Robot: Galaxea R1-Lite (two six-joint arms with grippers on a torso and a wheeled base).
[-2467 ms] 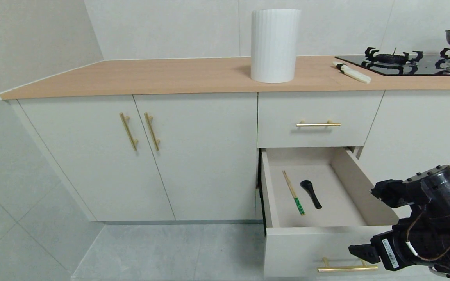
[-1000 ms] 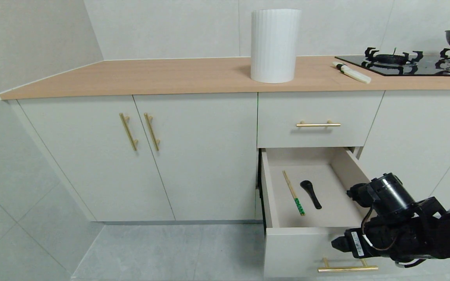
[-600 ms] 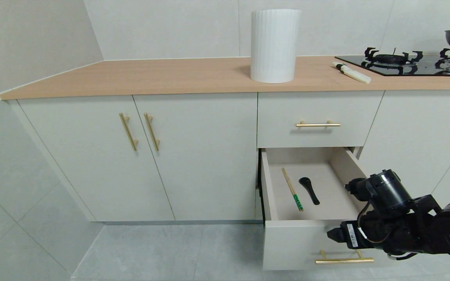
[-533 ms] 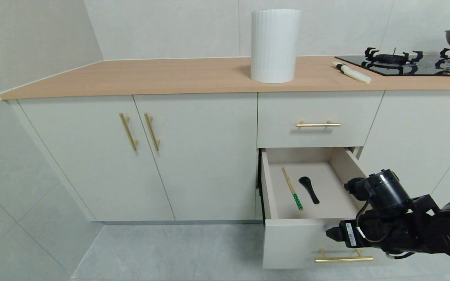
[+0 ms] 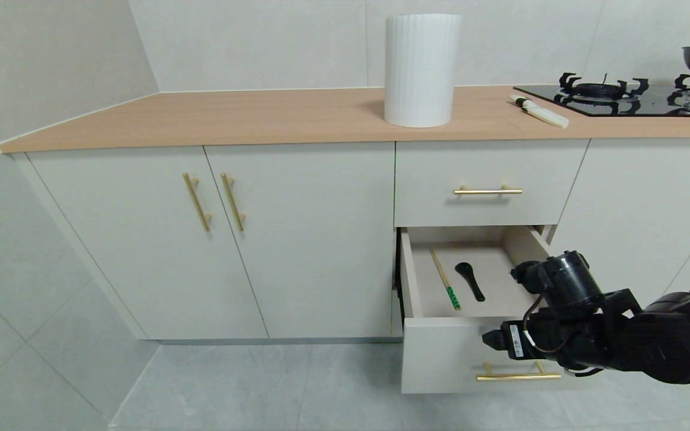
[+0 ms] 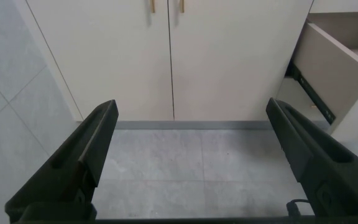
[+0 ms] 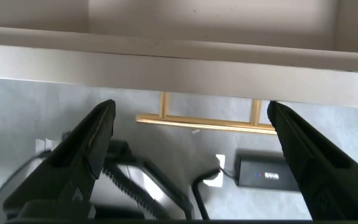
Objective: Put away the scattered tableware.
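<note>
Two items seen in part-open drawer [image 5: 441,354]: chopsticks [image 5: 444,287], spoon [image 5: 469,280] at their 3 o'clock. Right gripper [image 5: 489,342] held wide apart at drawer front; left gripper [image 6: 191,112] also wide apart, but away from the drawer.

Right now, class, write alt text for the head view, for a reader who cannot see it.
A partly open lower drawer holds chopsticks and a black spoon, with the open right gripper at its front panel, above the gold handle. Above, a wooden countertop carries a white ribbed container and a knife.

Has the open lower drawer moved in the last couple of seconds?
Yes. The lower drawer has slid inward, its front now nearer the closed upper drawer.
</note>
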